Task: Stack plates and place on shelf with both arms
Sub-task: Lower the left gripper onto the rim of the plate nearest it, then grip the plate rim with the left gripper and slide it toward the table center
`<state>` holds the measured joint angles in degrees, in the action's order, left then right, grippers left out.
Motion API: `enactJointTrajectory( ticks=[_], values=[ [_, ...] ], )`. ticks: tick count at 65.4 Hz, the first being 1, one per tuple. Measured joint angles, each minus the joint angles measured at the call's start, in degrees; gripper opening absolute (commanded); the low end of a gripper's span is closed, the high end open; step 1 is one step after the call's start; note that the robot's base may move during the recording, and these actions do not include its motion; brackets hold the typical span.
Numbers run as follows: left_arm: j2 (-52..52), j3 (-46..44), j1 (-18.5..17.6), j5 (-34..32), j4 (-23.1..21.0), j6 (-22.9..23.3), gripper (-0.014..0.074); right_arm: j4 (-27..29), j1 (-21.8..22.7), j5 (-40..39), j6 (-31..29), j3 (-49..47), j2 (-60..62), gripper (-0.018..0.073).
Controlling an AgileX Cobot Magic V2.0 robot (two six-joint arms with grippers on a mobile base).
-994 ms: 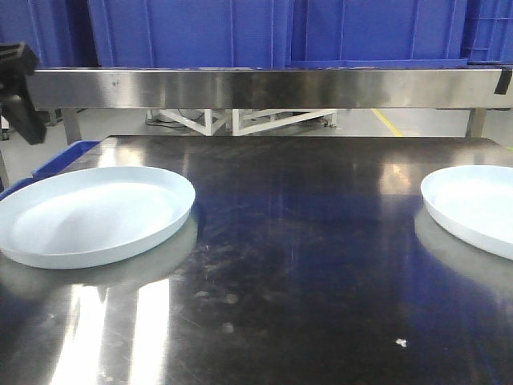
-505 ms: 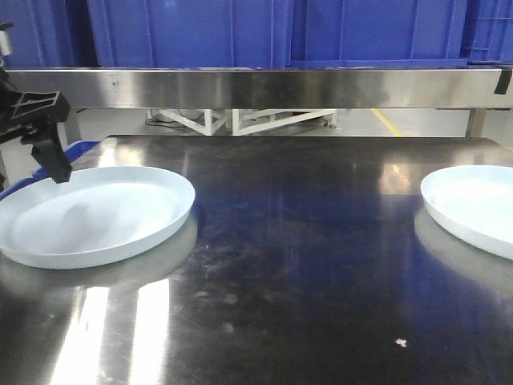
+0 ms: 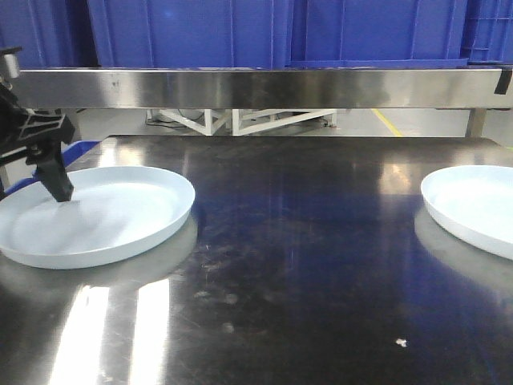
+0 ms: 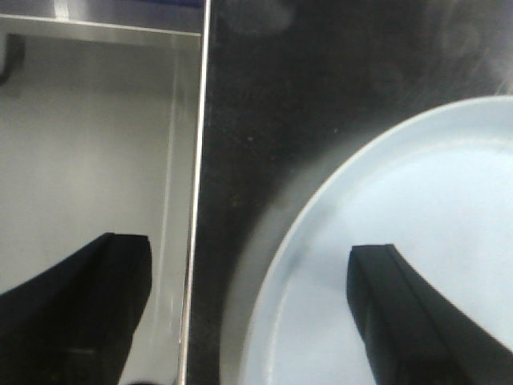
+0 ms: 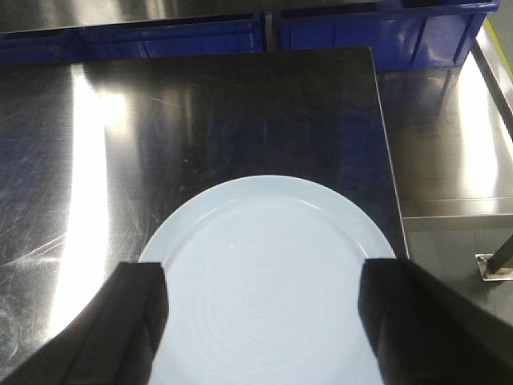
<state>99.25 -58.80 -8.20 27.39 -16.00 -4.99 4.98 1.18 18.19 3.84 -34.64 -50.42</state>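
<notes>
At the rim of the left plate (image 4: 417, 184), the left gripper (image 4: 250, 257) stood open astride it, one finger over the plate's floor, the other outside, beyond the table edge. The right gripper (image 5: 263, 273) hung open above the right plate (image 5: 272, 241), well apart across the steel table (image 3: 304, 241). The step looked like the first pickup. Next, the left jaws would need to close on the rim and lift without the glossy plate slipping.

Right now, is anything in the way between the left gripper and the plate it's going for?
Nothing visible. The left gripper is open at the left plate's rim, one jaw over the plate's inside, the other outside the rim, with only bare steel table between.
</notes>
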Motion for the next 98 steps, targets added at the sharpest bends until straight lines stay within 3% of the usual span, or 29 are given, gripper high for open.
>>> enactJointTrajectory(
  ticks=[5, 9, 16, 19, 24, 37, 57, 85, 98],
  values=[
    [0.23, -0.13, 0.0, 0.0, 0.0, 0.0, 0.054, 0.0, 0.0, 0.1, 0.0, 0.0, 0.0, 0.0589],
    [0.23, -0.13, 0.0, 0.0, 0.0, 0.0, 0.0465, 0.0, 0.0, 0.1, 0.0, 0.0, 0.0, 0.0589],
    [0.23, -0.13, 0.0, -0.13, 0.0, 0.0, 0.0213, 0.0, 0.0, 0.1, 0.0, 0.0, 0.0, 0.0589],
    [0.23, -0.26, 0.0, -0.13, 0.29, 0.0, 0.0066, 0.0, 0.0, 0.1, 0.0, 0.0, 0.0, 0.0589],
    [0.12, -0.52, 0.12, -0.56, 0.85, 0.0, 0.0108, 0.0, 0.0, 0.1, 0.0, 0.0, 0.0, 0.0589],
    [-0.91, -0.52, 0.01, 0.33, 0.52, 0.0, 0.0089, 0.0, 0.0, 0.1, 0.0, 0.0, 0.0, 0.0589],
    [-5.28, -3.91, -1.31, 3.7, -3.62, 0.0, 0.0089, 0.0, 0.0, 0.1, 0.0, 0.0, 0.0, 0.0589],
    [-6.33, -11.28, -15.73, 2.25, -6.36, 0.0, 0.009, 0.0, 0.0, 0.1, 0.0, 0.0, 0.0, 0.0589],
    [-2.79, -11.3, -19.79, 1.07, -7.64, 0.0, 0.009, 0.0, 0.0, 0.1, 0.0, 0.0, 0.0, 0.0589]
  ],
)
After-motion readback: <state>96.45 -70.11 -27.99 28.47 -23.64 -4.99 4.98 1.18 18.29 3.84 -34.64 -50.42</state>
